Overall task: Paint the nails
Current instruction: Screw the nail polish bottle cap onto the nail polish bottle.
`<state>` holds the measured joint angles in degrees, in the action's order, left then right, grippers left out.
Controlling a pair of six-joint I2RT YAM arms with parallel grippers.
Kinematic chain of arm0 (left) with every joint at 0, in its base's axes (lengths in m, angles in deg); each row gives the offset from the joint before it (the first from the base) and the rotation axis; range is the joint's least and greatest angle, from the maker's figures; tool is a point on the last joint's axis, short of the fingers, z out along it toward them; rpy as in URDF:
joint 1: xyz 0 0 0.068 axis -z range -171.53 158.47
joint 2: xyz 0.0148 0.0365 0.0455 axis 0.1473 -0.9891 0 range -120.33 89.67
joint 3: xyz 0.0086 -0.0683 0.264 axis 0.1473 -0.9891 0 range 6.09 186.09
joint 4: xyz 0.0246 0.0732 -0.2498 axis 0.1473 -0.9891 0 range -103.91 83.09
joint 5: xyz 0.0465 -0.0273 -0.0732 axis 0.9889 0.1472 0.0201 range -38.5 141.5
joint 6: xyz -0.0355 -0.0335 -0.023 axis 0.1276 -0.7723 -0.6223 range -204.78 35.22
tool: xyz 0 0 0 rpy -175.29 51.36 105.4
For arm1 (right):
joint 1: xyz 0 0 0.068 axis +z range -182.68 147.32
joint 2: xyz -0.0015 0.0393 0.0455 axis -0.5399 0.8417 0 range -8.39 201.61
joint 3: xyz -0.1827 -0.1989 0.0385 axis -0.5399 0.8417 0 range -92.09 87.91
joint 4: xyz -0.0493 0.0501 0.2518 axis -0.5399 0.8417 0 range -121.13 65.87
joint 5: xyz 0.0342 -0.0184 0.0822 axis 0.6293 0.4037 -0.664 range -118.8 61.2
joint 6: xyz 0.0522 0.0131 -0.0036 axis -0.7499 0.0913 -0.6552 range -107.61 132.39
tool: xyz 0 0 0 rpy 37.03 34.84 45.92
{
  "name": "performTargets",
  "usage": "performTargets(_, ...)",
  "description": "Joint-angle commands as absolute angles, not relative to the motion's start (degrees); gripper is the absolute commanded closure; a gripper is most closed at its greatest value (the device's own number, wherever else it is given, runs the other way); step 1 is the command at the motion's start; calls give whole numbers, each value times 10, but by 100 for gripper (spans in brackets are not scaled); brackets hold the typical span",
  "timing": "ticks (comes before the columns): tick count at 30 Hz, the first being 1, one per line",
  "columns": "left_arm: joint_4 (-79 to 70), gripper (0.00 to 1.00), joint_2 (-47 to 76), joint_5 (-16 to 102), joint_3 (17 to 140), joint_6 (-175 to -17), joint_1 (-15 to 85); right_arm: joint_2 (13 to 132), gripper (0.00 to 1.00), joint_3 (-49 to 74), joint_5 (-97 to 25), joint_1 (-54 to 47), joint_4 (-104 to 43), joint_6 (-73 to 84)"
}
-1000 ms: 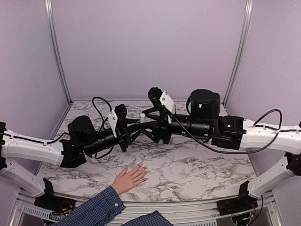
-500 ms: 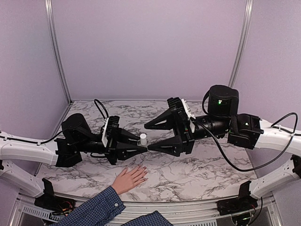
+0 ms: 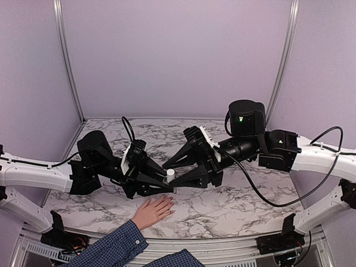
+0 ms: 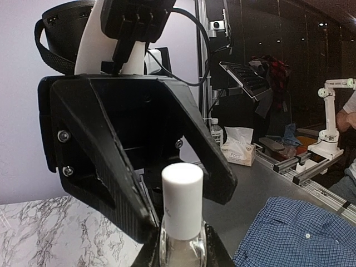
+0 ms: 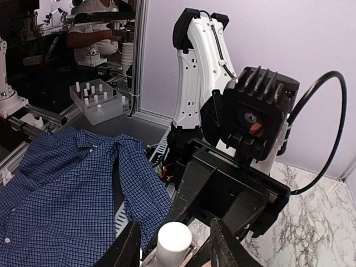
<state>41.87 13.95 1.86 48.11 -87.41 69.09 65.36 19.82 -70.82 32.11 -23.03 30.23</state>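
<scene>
A light-skinned hand in a blue plaid sleeve lies flat near the table's front edge. Its nails are mauve-brown at the fingertips. Just above the fingers, my left gripper is shut on a small clear glass polish bottle with a white cap, held upright. My right gripper comes in from the right. In the right wrist view its fingers stand on either side of the cap with a gap on each side, so the right gripper is open.
The marble table is enclosed by lilac walls with metal posts. Both black arm bodies and their cables crowd the table's middle. In the wrist views, a plaid shirt and outside benches lie beyond the near edge.
The right gripper has moved toward the table's front edge and now straddles the bottle's cap, with its jaws narrower than before. The left gripper has carried the bottle slightly nearer the hand, which lies still.
</scene>
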Motion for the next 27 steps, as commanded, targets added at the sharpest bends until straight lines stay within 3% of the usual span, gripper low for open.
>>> performTargets(1,422,100,136,-5,501,-884,692,664,65,167,-729,326,-215,297)
performTargets(5,421,100,139,-6,501,-884,692,665,86,168,-733,327,-216,294)
performTargets(11,420,100,146,13,496,-876,689,667,99,168,-725,328,-221,281)
performTargets(27,420,100,205,187,466,-816,682,684,100,158,-627,326,-196,262)
